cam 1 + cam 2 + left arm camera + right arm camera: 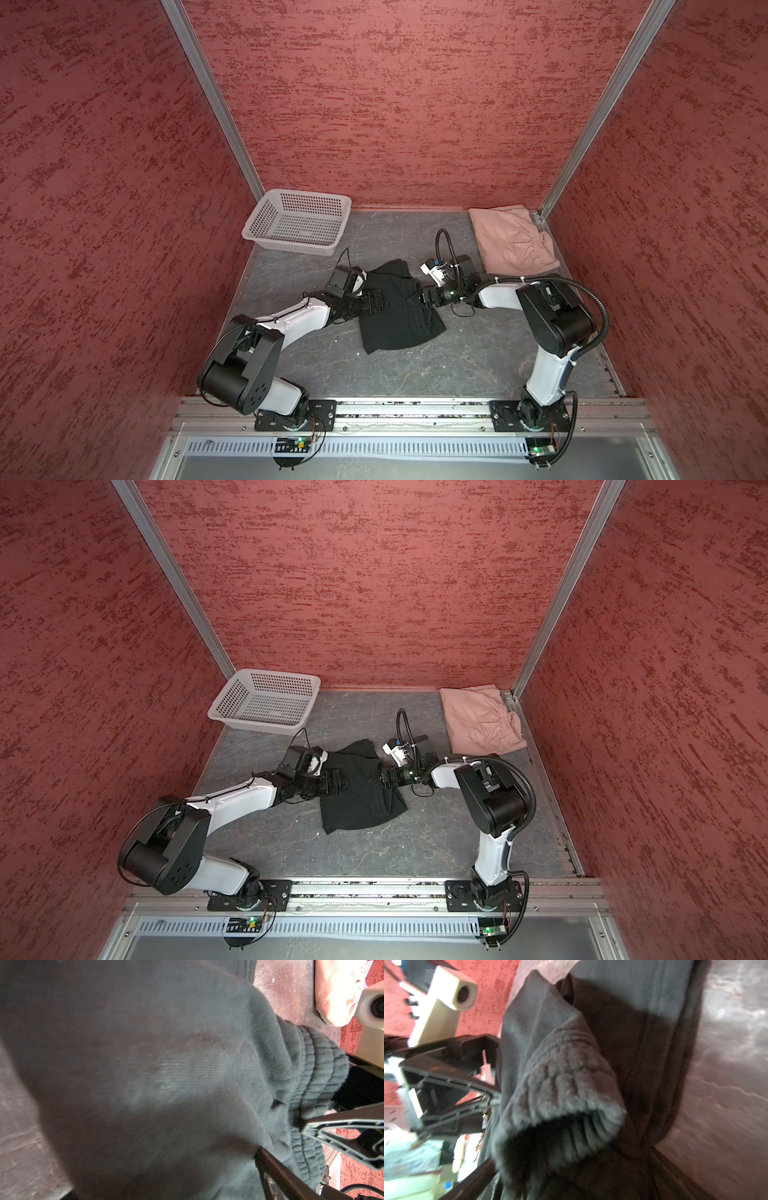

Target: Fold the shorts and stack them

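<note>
We see the black shorts at the middle of the tabletop, long axis running far to near, ribbed waistband seemingly facing the right end effector. It and the left end effector flank them, jaws apart.

On our worktop a basket sits far left and the folded shorts far right. The loose shorts lie mid-worktop, between the left claw and the right claw.
</note>
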Tool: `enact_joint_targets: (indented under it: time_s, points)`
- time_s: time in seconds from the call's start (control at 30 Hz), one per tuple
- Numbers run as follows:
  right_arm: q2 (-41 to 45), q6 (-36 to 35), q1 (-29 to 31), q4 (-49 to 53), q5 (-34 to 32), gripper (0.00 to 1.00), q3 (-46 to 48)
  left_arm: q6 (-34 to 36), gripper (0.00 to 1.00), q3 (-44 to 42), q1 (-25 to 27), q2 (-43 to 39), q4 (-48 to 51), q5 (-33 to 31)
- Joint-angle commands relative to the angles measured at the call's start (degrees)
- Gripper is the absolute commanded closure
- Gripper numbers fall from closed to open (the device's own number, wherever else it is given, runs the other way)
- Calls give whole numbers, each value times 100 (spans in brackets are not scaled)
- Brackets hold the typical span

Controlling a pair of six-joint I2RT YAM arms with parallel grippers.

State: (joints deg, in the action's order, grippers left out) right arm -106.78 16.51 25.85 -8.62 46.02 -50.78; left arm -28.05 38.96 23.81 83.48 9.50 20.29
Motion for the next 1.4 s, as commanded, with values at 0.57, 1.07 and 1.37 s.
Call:
enact_joint_targets:
  time_s: [0.57, 1.07, 1.37]
  points:
    - [189, 1124, 563, 430, -1004, 100, -227, 162, 2, 96, 20, -239, 297, -184]
    - [755, -567, -570, 3236, -586, 100, -2420, 430, 2, 224, -518, -1176, 1159, -210]
    - [56, -2322, -2113, 5385, 188, 100, -4741, 505, 2, 374, -572, -1246, 1426, -166]
